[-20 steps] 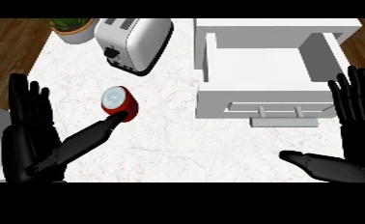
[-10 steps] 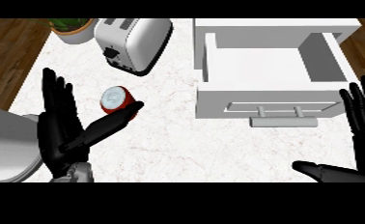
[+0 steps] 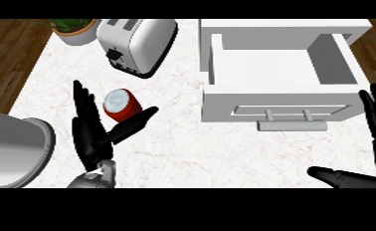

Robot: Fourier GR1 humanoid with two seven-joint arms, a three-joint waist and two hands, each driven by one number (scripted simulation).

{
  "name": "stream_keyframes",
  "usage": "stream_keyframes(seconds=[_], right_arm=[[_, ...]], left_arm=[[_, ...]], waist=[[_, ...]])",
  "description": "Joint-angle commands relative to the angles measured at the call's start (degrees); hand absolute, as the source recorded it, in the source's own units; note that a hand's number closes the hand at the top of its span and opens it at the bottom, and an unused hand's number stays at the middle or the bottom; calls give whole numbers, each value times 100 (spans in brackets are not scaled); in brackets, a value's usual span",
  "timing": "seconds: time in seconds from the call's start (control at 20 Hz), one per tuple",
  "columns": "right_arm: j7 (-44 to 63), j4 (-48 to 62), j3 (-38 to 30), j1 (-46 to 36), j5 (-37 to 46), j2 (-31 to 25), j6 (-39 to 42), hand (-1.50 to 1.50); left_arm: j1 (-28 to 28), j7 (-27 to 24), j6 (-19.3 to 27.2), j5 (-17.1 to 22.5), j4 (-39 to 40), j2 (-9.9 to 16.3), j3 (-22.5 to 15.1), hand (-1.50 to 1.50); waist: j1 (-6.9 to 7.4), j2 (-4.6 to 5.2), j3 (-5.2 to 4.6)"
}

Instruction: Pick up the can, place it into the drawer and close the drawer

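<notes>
care at this step means bringing the left hand round the red can so that fingers and thumb end on opposite sides of its body, not on the pale lid. the can stands roughly upright on the marble worktop, toward its left edge and below the toaster. it sits in the fork of the left hand: the straight fingers rise along its left side, the thumb reaches up beneath its lower right, and both look just beside it; whether either touches i cannot tell. the hand is spread apart, holding nothing. closing evenly should keep the can from tipping or rolling away. the white drawer stands pulled open at the worktop's right edge, well apart from the can. the right hand rests open at the lower right corner, fingers straight.
</notes>
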Motion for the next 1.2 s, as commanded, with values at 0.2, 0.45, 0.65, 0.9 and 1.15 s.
stream_keyframes(seconds=[0.2,0.45,0.65,0.9,1.15], right_arm=[[615,-523,-320,-86,-223,-189,61,-150],[-66,-188,-117,153,65,145,171,-150],[325,-537,-396,262,-214,29,290,-150],[466,-571,-258,147,2,179,166,-150],[634,-786,-645,229,-391,-26,402,-150]], left_arm=[[49,-1238,295,977,968,-1,70,-150],[-63,-2055,564,1579,1701,-1,140,-150],[-79,-2945,-67,2328,2216,-1,606,-150],[-439,-3352,-348,2711,3050,-1,1001,-150],[-709,-4308,-670,3561,3977,-1,1221,-150]], waist=[[9,-3,1],[8,-1,1],[8,-3,1],[8,-1,2],[-9,1,0]])
